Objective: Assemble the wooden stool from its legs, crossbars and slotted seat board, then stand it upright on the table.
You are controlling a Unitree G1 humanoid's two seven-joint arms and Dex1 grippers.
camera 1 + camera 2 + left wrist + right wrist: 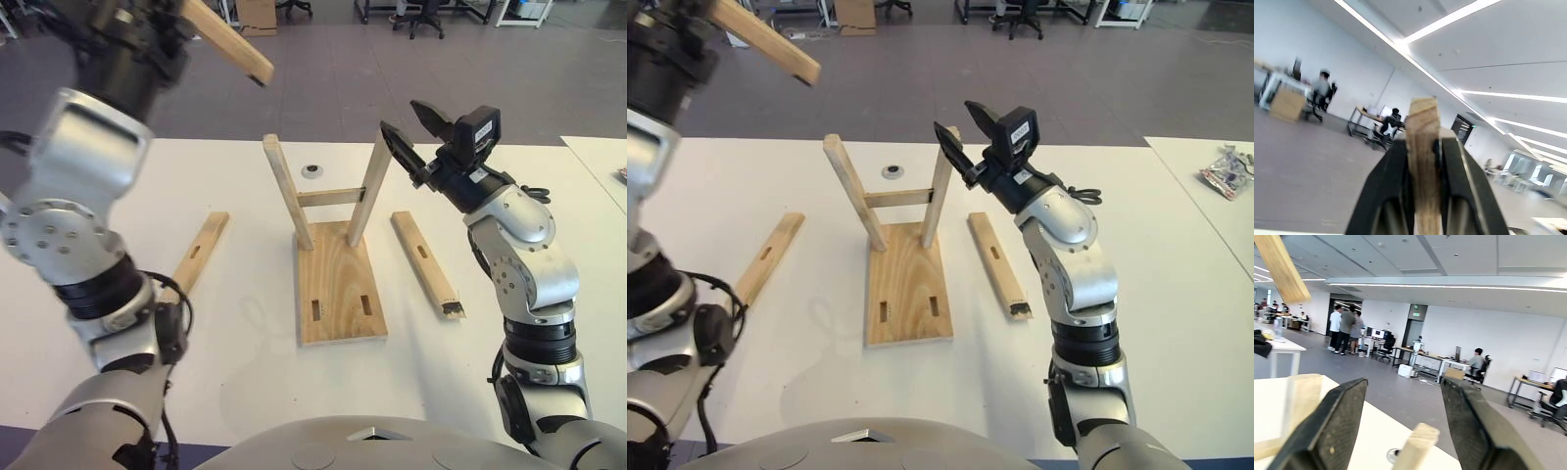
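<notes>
The left end effector [1424, 147] is clamped tight on a pale, square-cut wooden crossbar [230, 44], held high over the far left of the table, its grain running lengthwise. The right end effector [404, 122] has its black, wedge-shaped fingers [1327, 435] spread wide around the top end of the right-hand upright leg [367, 186] (I can't tell if either finger touches it).

That leg and its partner [287, 191] lean towards each other at the bottom and are joined by a short crossbar [328, 197]. Both stand in the far end of the seat board [338, 284], a flat rectangular plank with swirling grain. It lies in the middle of the table, with two open slots [315, 309] at its near end.

A loose slotted piece [199, 253] lies flat to the left of the board, and another [424, 262], dark at its near tip, lies to the right.

The table [245, 372] is smooth and white, with a small round fitting [312, 170] at the far side. Beyond it stretches a grey floor [392, 78], with desks, office chairs and long ceiling strip lights.
</notes>
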